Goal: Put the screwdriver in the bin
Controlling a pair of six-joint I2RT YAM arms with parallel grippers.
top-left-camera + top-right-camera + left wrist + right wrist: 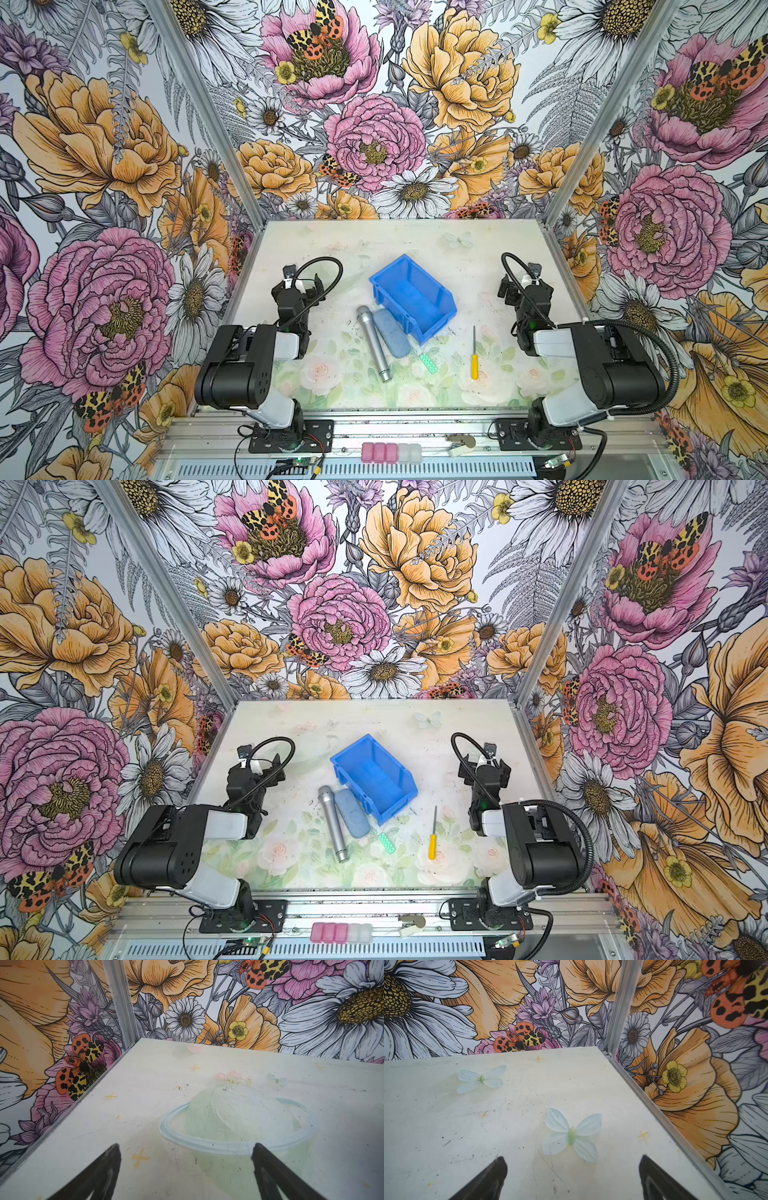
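Observation:
The screwdriver (474, 357) (433, 837), with a yellow handle and thin dark shaft, lies flat on the table, shaft pointing away from the front edge, right of the bin. The blue bin (411, 296) (372, 776) sits mid-table, angled, with nothing inside. My left gripper (301, 282) (259, 764) (186, 1150) hovers at the left, open and empty, over bare table. My right gripper (524, 286) (486, 769) (573, 1162) is open and empty at the right, behind the screwdriver and well apart from it. Neither wrist view shows the screwdriver or bin.
A silver-grey microphone (373, 343) and a grey-blue oblong pad (391, 333) lie side by side against the bin's near-left wall. A small green perforated strip (428, 363) lies between them and the screwdriver. Floral walls enclose the table on three sides.

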